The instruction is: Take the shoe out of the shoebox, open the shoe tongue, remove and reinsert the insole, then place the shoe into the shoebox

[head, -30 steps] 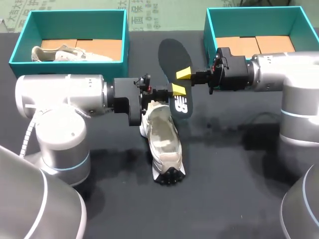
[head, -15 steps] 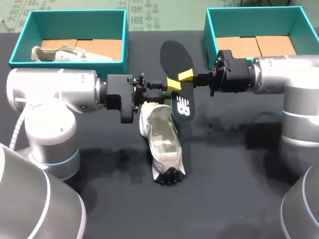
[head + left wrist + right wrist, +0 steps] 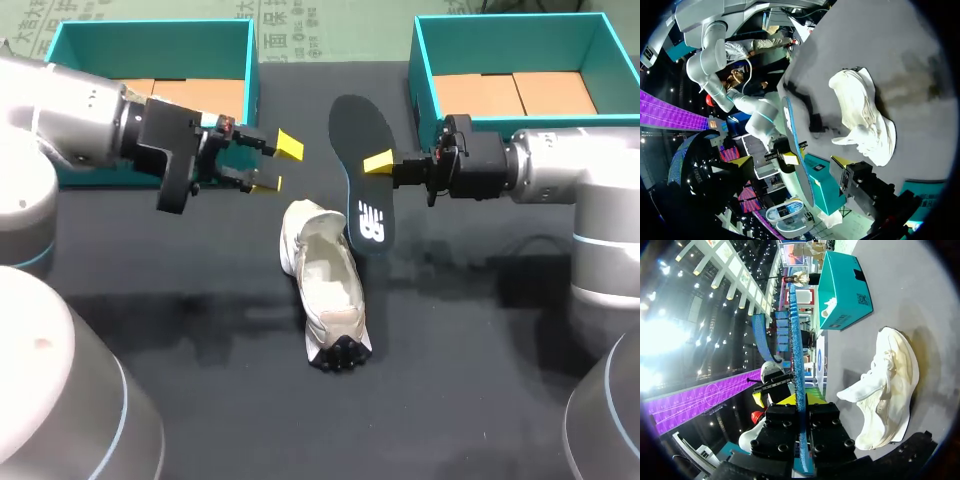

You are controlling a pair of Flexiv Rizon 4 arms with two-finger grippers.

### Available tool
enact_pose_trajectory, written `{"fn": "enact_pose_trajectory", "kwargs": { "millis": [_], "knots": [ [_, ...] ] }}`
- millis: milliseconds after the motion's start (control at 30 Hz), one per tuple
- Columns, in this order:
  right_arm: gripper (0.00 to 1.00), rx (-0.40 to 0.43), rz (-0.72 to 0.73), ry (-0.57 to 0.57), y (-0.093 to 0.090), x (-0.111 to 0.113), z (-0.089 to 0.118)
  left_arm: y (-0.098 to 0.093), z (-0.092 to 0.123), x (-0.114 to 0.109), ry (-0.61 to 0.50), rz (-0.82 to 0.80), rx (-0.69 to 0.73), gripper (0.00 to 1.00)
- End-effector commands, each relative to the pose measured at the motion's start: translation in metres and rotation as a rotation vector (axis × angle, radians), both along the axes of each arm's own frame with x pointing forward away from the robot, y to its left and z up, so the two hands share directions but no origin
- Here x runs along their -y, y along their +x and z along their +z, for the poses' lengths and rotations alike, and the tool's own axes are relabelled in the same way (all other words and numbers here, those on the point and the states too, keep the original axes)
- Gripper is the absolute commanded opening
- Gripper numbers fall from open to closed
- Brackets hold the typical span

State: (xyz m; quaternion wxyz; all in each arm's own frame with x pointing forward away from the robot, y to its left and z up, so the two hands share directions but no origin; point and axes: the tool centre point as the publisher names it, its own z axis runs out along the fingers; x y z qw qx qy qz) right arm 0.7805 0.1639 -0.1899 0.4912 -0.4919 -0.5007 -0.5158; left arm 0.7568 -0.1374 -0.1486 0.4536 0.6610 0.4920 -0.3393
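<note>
Shoe (image 3: 325, 285) lies opening-up on the dark surface (image 3: 470, 380) between the arms; the insole (image 3: 360, 170), pinched on edge by the right gripper (image 3: 377, 164) and held well above the shoe's rim, could swivel in the pinch or buckle instead of sliding in. Behind, the left shoebox (image 3: 150, 50) and right shoebox (image 3: 500, 45) block nothing, and the left gripper (image 3: 278, 165), spread and empty, steadies nothing, so the shoe may skid

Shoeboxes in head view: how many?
2. The left shoebox is at the table's far-left corner and the right shoebox is at its far-right corner. Both are open, and no others appear hidden.
</note>
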Motion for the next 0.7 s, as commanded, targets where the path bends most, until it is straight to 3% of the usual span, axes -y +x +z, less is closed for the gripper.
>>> {"fn": "enact_pose_trajectory", "kwargs": {
  "millis": [33, 133, 167, 233, 267, 333, 367, 400, 700],
  "knots": [
    [0.00, 0.000, -0.002, -0.004, -0.001, 0.000, 0.001, -0.001, 0.005, -0.011, 0.010, -0.010, -0.003, 1.00],
    [0.00, 0.000, -0.002, -0.004, -0.001, 0.000, 0.001, -0.001, 0.005, -0.011, 0.010, -0.010, -0.003, 1.00],
    [0.00, 0.000, -0.002, -0.004, -0.001, 0.000, 0.001, 0.004, 0.012, -0.006, 0.083, 0.003, 0.005, 1.00],
    [0.00, 0.000, -0.002, -0.004, -0.001, 0.000, 0.001, 0.015, 0.021, -0.004, 0.093, -0.002, -0.044, 1.00],
    [0.00, 0.000, -0.002, -0.004, -0.001, 0.000, 0.001, 0.025, 0.026, 0.001, 0.209, 0.018, -0.068, 1.00],
    [0.00, 0.000, -0.002, -0.004, -0.001, 0.000, 0.001, 0.035, 0.031, 0.006, 0.324, 0.022, -0.110, 1.00],
    [0.00, 0.000, -0.002, -0.004, -0.001, 0.000, 0.001, 0.043, 0.034, 0.013, 0.471, 0.003, -0.138, 1.00],
    [0.00, 0.000, -0.002, -0.004, -0.001, 0.000, 0.001, 0.047, 0.038, 0.016, 0.524, 0.004, -0.120, 1.00],
    [0.00, 0.000, -0.002, -0.004, -0.001, 0.000, 0.001, 0.047, 0.038, 0.016, 0.524, 0.004, -0.120, 1.00]
  ]
}}
